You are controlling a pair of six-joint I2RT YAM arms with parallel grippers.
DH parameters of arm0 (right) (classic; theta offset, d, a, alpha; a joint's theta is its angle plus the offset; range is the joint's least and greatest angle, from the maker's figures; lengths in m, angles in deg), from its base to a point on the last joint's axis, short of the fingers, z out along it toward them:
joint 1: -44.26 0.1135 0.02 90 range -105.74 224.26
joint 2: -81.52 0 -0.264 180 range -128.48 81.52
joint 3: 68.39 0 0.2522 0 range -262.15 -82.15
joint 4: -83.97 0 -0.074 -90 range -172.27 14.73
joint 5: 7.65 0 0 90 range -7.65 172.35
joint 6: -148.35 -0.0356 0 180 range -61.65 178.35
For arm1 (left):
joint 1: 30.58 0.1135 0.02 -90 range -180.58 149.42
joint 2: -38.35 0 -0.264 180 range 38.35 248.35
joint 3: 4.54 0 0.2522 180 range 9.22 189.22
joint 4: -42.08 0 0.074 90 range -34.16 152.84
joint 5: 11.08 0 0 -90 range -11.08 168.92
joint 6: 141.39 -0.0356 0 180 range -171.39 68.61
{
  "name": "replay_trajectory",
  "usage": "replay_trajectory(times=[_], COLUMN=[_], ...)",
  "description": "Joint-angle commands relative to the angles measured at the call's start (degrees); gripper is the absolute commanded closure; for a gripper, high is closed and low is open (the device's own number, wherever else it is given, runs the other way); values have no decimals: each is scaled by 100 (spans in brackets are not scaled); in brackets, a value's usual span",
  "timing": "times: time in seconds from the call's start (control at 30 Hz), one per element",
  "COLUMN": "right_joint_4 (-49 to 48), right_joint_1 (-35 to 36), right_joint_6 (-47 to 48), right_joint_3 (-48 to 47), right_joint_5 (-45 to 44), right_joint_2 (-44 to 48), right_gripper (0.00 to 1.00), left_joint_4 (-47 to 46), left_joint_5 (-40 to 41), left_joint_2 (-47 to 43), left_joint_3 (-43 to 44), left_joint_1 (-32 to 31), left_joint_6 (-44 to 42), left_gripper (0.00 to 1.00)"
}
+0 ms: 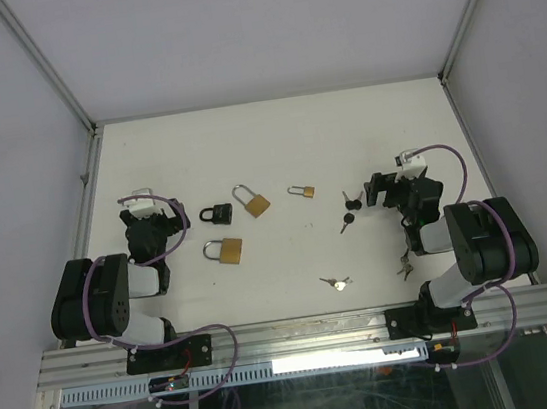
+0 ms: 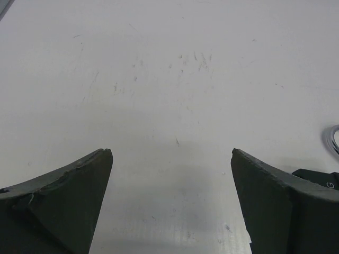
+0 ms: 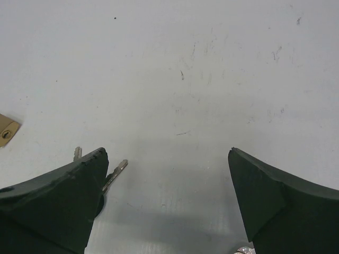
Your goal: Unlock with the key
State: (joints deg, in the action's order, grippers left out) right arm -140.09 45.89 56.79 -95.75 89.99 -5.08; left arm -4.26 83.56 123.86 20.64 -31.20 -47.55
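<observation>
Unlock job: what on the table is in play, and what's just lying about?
Job (which key fits which lock, cannot tell):
black padlock, far brass padlock, near brass padlock, small brass padlock, black-headed keys, silver keys, keys by right arm.

Not the job:
metal rail, frame post.

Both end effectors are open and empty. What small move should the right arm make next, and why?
Probably shift the right end effector a little to its left and lower it over the key. Its jaws stand open and empty, and that key lies partly hidden by its left finger, off centre for a grasp.
</observation>
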Motion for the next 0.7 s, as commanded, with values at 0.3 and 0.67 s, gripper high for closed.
replay_trajectory(times=[0.3, 0.67], right_joint_4=[187, 2821], right_joint_1=[-24, -46], right_joint_6=[-8, -438], right_joint_3=[-378, -1523], right_joint_5=[-286, 254], right_joint_2=[342, 1895], right_gripper=[0, 0], left_joint_4=[-454, 1643], left_joint_5=[-183, -567], left_joint_2=[13, -856], left_joint_3=[151, 1107], left_joint_1=[59, 62], left_joint_6=[-177, -309], left_gripper=[1, 1])
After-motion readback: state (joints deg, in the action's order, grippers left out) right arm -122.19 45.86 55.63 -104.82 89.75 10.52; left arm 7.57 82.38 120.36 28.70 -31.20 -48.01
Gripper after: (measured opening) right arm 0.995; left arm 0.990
